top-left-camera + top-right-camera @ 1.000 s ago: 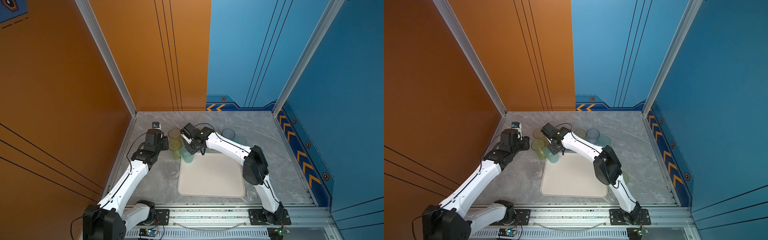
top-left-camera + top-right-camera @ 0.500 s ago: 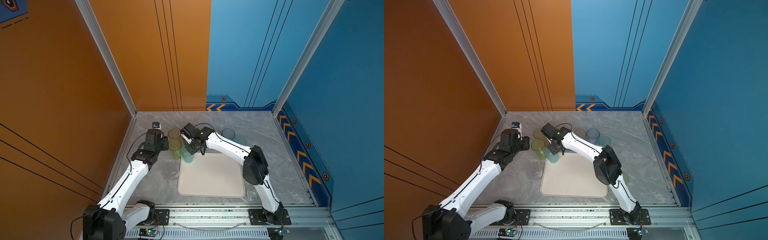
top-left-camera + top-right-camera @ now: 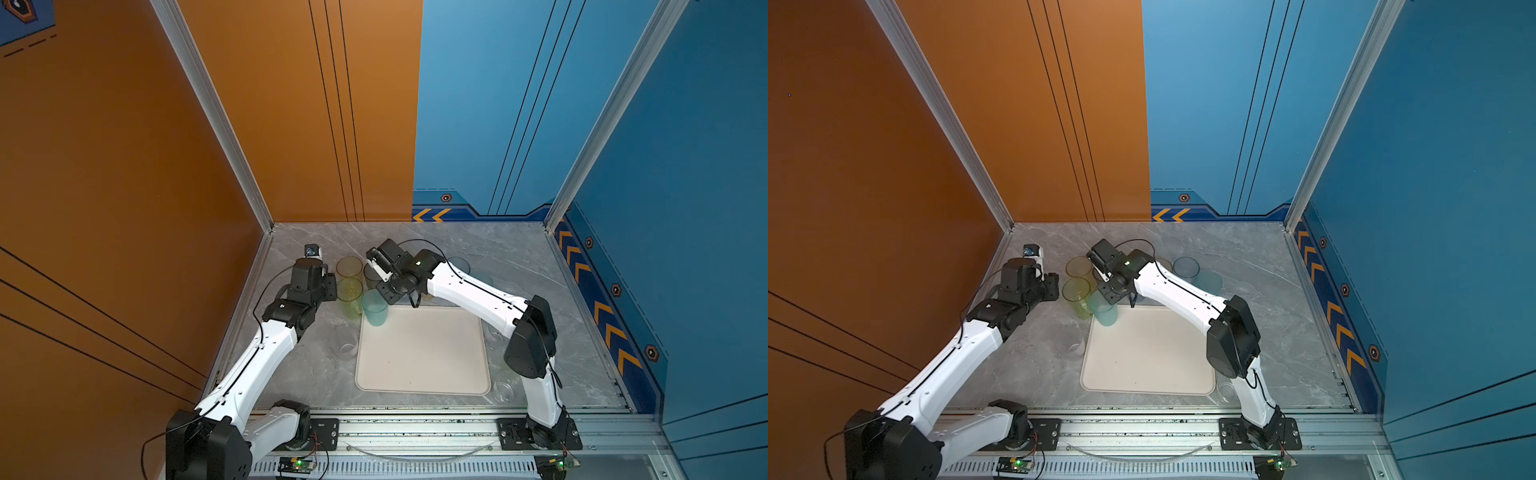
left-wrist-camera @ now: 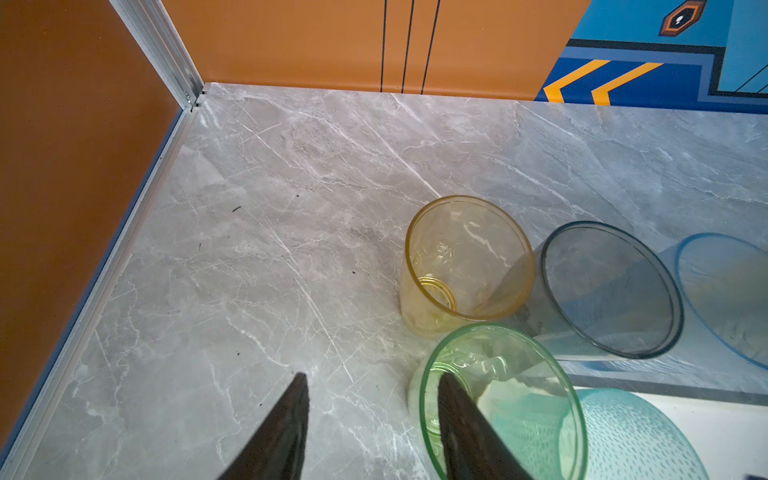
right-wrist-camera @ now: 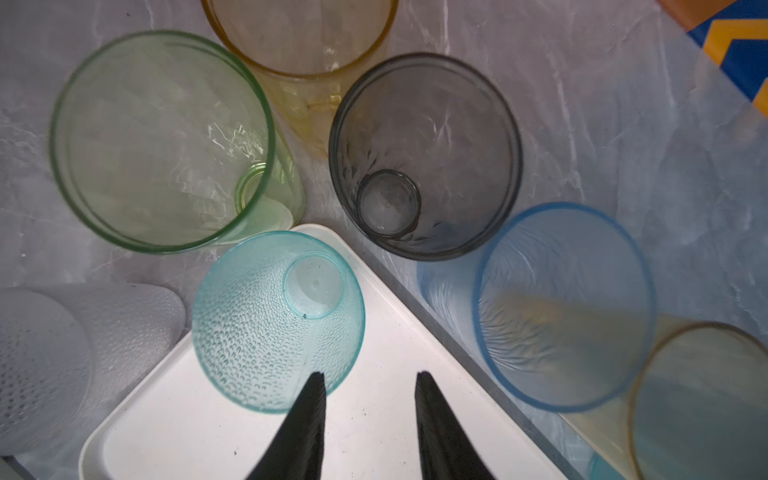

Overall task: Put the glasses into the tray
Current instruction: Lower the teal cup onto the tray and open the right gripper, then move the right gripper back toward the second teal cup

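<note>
Tray: cream-white, rect., low rim. Lies flat, lower centre in both top views (image 3: 419, 357) (image 3: 1142, 357), on the marble tabletop (image 3: 507, 253).
Teal glass: frosted, dimpled. We find it upright inside the tray at its upper-left corner in both top views (image 3: 375, 308) (image 3: 1105, 312). All other glasses we see stand on the tabletop.
R gripper: over the tray's upper-left area. In the right wrist view (image 5: 370, 374) its jaws are spread w/ only bare tray between them. One finger (image 5: 307, 415) overlaps the teal glass rim; we cannot tell if they touch.
L gripper: jaws spread (image 4: 372, 376), only tabletop between them. One finger (image 4: 461, 428) overlaps the green glass rim; contact not determinable.
Green glass: tall, upright, just left of the tray's upper-left corner, right beside the teal one (image 3: 350, 296) (image 5: 162, 141).
Yellow glass: upright, directly above the green one in a top view (image 3: 349, 267).
Smoke-grey glass: upright near the tray corner (image 5: 424, 153); mostly hidden under the R wrist in the top views.
Blue glass: standing just off the tray edge, next to the grey one (image 5: 565, 307).
Clear glasses: one left of the tray (image 3: 347, 343), one off its lower-right corner (image 3: 505, 386).
</note>
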Available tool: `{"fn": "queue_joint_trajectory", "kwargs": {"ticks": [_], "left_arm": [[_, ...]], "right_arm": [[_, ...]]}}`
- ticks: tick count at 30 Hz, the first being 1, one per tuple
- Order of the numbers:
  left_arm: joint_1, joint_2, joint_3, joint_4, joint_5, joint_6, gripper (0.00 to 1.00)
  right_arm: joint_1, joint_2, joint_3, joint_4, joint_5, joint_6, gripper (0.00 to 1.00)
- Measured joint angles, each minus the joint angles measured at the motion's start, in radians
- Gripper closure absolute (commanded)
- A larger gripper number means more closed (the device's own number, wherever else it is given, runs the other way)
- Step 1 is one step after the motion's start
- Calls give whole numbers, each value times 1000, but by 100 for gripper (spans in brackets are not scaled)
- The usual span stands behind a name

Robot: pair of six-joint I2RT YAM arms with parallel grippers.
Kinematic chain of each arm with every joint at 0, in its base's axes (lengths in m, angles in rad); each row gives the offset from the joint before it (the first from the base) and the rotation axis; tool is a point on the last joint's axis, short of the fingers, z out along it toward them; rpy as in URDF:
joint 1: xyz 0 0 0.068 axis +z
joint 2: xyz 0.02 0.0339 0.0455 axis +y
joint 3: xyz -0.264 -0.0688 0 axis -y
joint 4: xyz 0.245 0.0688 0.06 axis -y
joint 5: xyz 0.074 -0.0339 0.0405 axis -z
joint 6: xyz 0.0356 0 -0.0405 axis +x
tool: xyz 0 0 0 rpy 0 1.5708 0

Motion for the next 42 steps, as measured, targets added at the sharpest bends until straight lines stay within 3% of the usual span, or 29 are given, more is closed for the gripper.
{"fn": "queue_joint_trajectory", "kwargs": {"ticks": [9, 20, 29, 42], "left_arm": [[-43, 0, 0, 0, -54, 21, 49], [-48, 4, -3, 1, -68, 22, 50], [-66, 35, -3, 2, -68, 22, 50], [-66, 39, -3, 2, -68, 22, 49]], "right_arm": [[-69, -243, -223, 42, 46, 38, 62], [-457, -513, -515, 73, 122, 135, 66], [-658, -533, -609, 93, 22, 171, 71], [-726, -439, -615, 129, -88, 174, 78]]}}
